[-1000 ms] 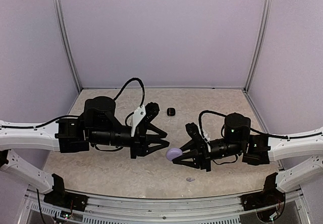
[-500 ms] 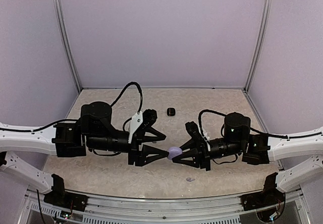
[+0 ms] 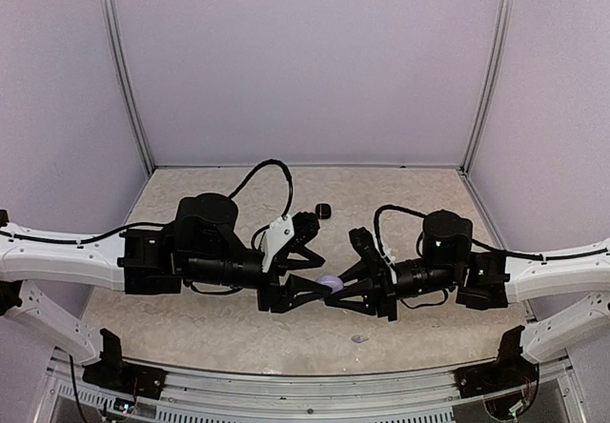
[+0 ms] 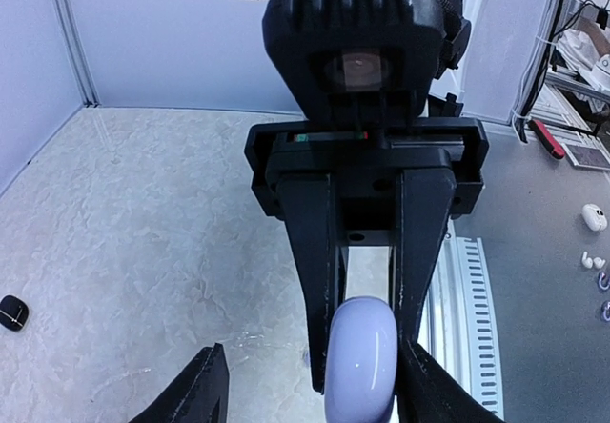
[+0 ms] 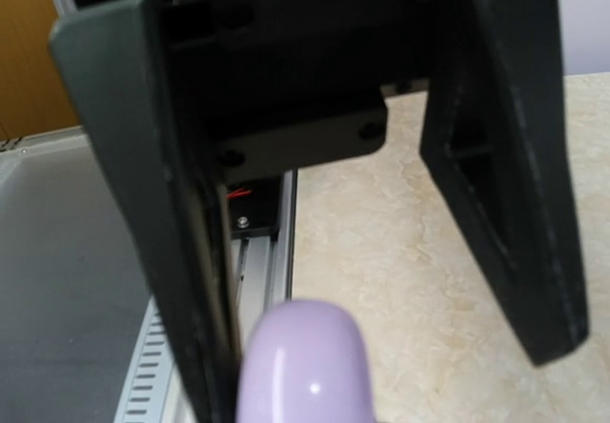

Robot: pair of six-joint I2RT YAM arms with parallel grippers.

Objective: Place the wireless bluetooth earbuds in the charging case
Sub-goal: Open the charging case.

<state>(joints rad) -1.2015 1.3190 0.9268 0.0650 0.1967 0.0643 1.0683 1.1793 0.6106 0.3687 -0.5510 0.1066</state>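
The right claw (image 4: 367, 342) is clamped tight on the lavender case (image 4: 362, 361), held above the table (image 3: 191, 328). The left claw (image 4: 315, 390) faces it, parted, with a finger on either side of the case. A lavender bud (image 3: 358, 338) lies near the front edge, and a small black box (image 3: 324, 211) sits farther back.

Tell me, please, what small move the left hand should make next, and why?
Probably close the left hand gently on the lavender charging case. Its open fingers flank the case, which the right hand holds clamped, so a second grip seems the likely aim.
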